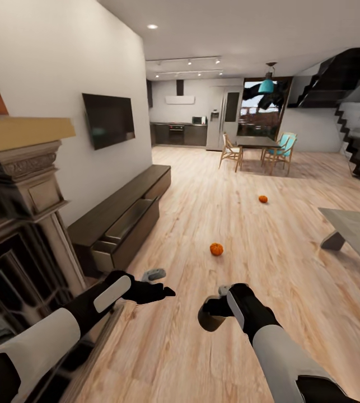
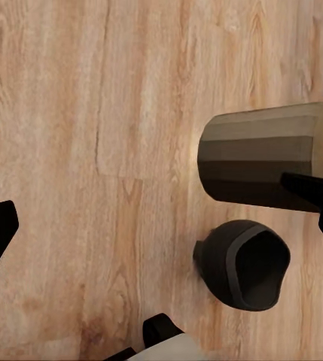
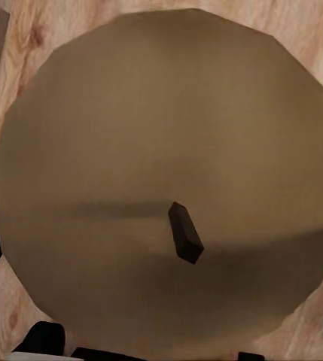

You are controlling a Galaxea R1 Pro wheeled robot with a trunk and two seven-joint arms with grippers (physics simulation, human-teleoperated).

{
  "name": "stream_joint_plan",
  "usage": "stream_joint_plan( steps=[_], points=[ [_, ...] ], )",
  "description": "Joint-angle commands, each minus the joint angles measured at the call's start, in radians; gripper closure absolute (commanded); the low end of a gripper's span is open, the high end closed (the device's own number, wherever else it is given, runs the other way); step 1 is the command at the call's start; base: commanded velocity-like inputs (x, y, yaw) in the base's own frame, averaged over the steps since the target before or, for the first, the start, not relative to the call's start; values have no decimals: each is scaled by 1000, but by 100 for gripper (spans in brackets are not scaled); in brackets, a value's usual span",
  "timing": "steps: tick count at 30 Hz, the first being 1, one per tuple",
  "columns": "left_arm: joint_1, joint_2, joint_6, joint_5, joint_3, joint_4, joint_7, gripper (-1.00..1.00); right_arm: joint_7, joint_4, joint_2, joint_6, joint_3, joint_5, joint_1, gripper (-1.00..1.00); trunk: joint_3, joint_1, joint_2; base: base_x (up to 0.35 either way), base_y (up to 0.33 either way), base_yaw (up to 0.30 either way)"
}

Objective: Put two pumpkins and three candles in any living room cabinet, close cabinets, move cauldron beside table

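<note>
Where the right gripper [image 1: 216, 313] is clamped on a tan candle [image 3: 169, 188], its dark wick [image 3: 185, 233] faces the wrist camera. Left gripper [image 1: 166, 291] hangs spread, holding nothing. Two pumpkins [image 1: 216, 249] [image 1: 263, 198] lie on the floor [image 1: 213, 184], beyond. Cabinet [image 1: 121, 215] against the left wall, one drawer [image 1: 125, 224] pulled out.

A home, open-plan: a living room with a wall-mounted TV [image 1: 108, 119] over a long low cabinet [image 1: 125, 217], a fireplace [image 1: 20, 224] close by, plank floor [image 1: 213, 336]. Beyond it, a dining table [image 1: 256, 142] with chairs [image 1: 231, 151], a kitchen [image 1: 181, 132] at the back, stairs [image 1: 359, 134] alongside.
</note>
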Motion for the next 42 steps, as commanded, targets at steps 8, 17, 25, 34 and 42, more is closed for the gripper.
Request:
stream_joint_plan(
  steps=[8,17,25,34,42],
  points=[
    [0,0,0,0,0,0,0,-100,0,0,0,0,0,-2,0,100,0,0,0,323,7,-285],
    [0,0,0,0,0,0,0,-100,0,0,1,0,0,-1,0,100,0,0,0,325,0,-285],
    [0,0,0,0,0,0,0,-100,-1,0,2,0,1,-1,0,100,0,0,0,325,0,-285],
    [0,0,0,0,0,0,0,-100,-1,0,2,0,1,-1,0,100,0,0,0,325,32,-275],
    [0,0,0,1,0,0,0,-100,-1,1,2,0,1,-1,0,100,0,0,0,301,177,-255]
  ],
)
